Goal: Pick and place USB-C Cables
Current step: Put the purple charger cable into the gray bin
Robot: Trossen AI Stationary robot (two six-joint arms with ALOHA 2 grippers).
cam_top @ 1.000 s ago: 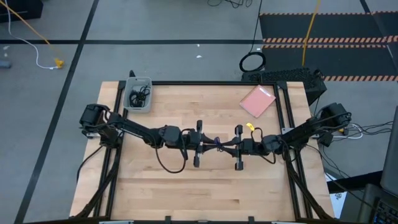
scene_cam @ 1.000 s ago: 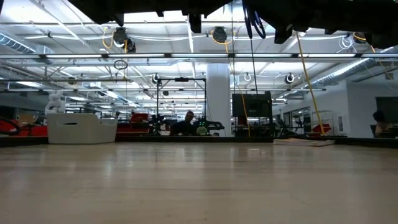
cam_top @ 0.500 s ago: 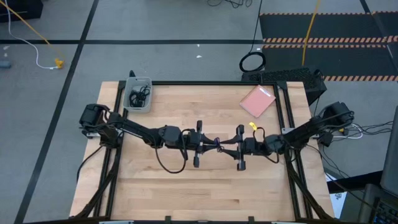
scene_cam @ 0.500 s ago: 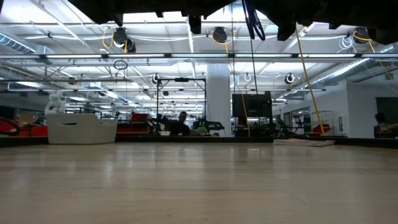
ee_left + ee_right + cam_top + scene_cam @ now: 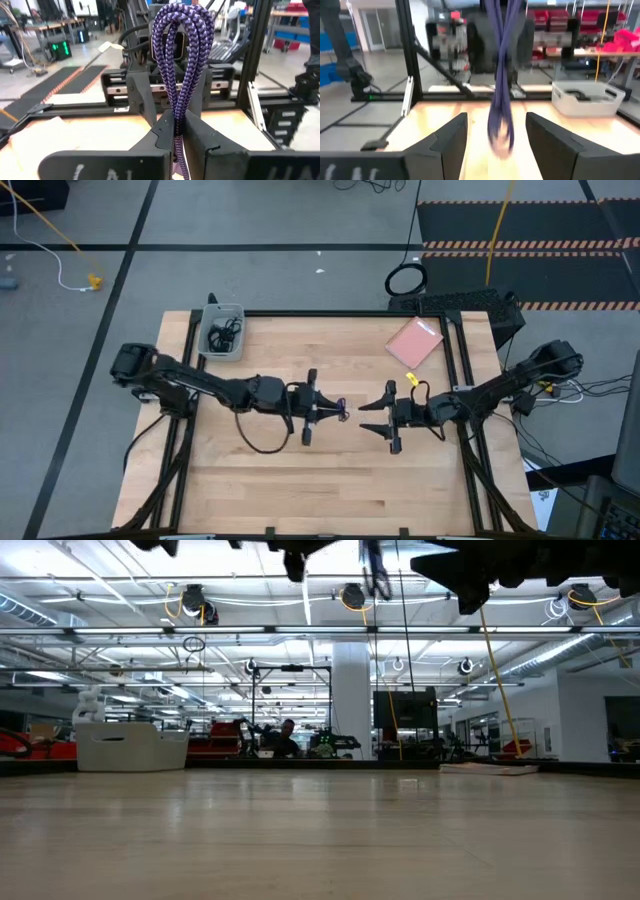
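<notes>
Both arms are dark, near-black, built of slim jointed links with bulkier round housings at the shoulders and wrists. A loose black cable loops out beneath the left arm (image 5: 200, 385), and a yellow tag or connector sits on the right arm (image 5: 480, 395) near its wrist, where dark wiring curls. Each ends in two angular matte-black fingers (image 5: 447, 142)

The looped braided USB-C cable (image 5: 181, 65) is purple woven with fine white flecks. Light blond wooden table (image 5: 330, 480), dark frame. A grey plastic bin (image 5: 223, 330) holds black coiled cables (image 5: 220, 335). The flat square (image 5: 413, 342) is pink.
</notes>
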